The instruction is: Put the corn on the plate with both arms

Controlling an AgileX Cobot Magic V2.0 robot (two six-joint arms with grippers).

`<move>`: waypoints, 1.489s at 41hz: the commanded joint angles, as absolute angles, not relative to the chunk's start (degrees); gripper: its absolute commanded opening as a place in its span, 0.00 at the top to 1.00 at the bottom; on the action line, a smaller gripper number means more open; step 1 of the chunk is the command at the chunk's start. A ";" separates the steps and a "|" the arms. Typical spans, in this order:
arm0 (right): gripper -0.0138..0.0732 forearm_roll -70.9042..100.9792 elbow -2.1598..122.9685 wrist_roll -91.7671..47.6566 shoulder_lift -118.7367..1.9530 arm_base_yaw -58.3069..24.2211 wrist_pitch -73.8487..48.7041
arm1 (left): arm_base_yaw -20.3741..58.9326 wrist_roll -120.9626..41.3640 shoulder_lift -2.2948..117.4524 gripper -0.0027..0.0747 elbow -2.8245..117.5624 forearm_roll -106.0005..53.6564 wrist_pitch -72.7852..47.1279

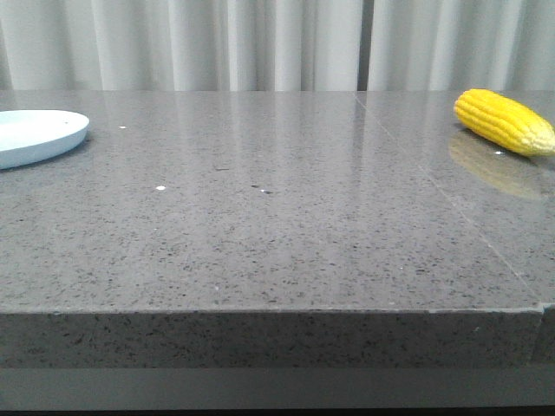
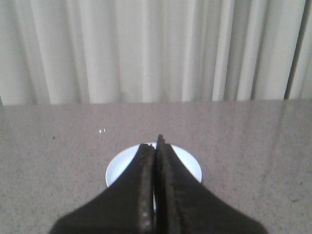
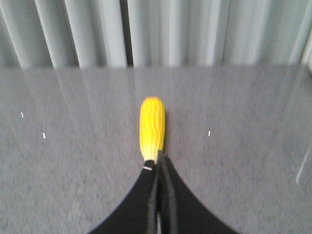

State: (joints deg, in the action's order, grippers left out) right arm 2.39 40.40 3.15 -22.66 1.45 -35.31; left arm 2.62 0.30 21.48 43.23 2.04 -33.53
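Observation:
The yellow corn [image 1: 505,121] lies on the grey table at the far right, its paler tip toward the right edge. The pale blue-white plate [image 1: 35,134] sits at the far left, partly cut off. Neither gripper shows in the front view. In the left wrist view my left gripper [image 2: 156,146] is shut and empty, with the plate [image 2: 122,168] on the table beyond its tips. In the right wrist view my right gripper [image 3: 157,163] is shut and empty, its tips in line with the corn [image 3: 152,127], which lies lengthwise beyond them.
The grey speckled table [image 1: 277,225] has a seam running diagonally on its right side and a front edge near the camera. White curtains [image 1: 260,43] hang behind the table.

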 commanded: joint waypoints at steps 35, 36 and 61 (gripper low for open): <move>0.34 1.32 40.05 0.00 -32.09 1.57 -35.90 | 2.88 0.58 28.23 0.49 44.99 2.03 -36.55; 0.29 1.32 40.05 0.00 -32.09 1.57 -35.96 | 2.88 0.58 28.23 0.42 44.99 2.03 -36.63; 0.19 1.32 40.05 0.00 -32.09 1.57 -34.51 | 2.88 -0.52 34.23 0.24 47.09 2.12 -45.74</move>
State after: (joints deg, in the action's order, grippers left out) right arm 2.02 38.60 0.64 -31.57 1.45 -39.12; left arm 2.62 0.00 31.45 44.24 2.04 -47.00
